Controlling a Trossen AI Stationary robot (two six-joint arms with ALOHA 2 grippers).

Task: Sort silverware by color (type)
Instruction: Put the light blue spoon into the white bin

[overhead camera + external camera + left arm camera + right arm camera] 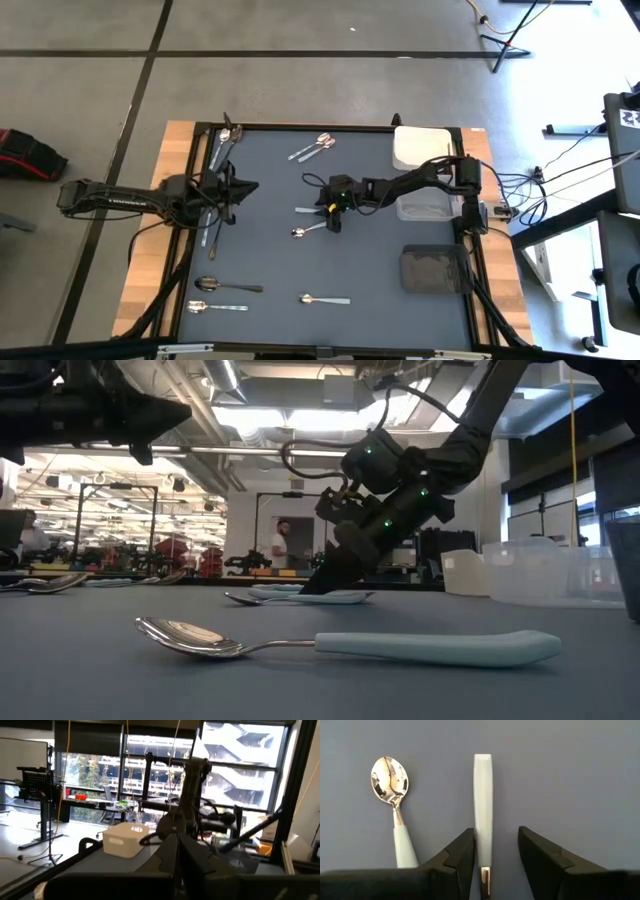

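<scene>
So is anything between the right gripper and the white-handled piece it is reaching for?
Nothing visible. The right gripper is open with the white handle lying between its fingers. The nearby white-handled spoon lies beside it, outside the fingers and apart from the handle.

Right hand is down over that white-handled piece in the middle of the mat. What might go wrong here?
The white handle sits off-centre between the right hand's open fingers, close against one of them, so closing may twist it. The neighbouring spoon lies close beside that finger and might get nudged. The left hand waits shut near the left edge.
</scene>
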